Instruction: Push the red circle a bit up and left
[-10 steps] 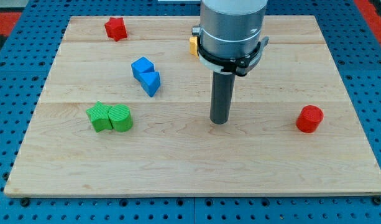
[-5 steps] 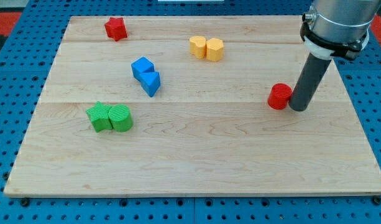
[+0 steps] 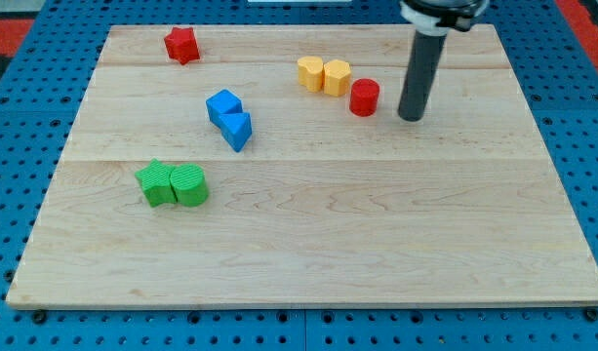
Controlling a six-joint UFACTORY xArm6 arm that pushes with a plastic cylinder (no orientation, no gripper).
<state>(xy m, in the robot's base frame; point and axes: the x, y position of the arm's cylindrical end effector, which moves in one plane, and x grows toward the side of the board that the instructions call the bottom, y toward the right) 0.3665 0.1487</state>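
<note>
The red circle (image 3: 365,97) lies on the wooden board (image 3: 308,253) in the upper right part, just right of the two yellow blocks (image 3: 324,74). My tip (image 3: 410,117) stands to the right of the red circle, a small gap away, not touching it. The rod rises from there out of the view's top.
A red star-shaped block (image 3: 181,44) sits at the board's upper left. Two blue blocks (image 3: 229,118) lie together left of centre. Two green blocks (image 3: 173,183) lie side by side at the left. A blue pegboard surrounds the board.
The red circle has moved up and left, from the right side to beside the yellow blocks. My tip swung from the centre to the circle's right and followed it up-left.
</note>
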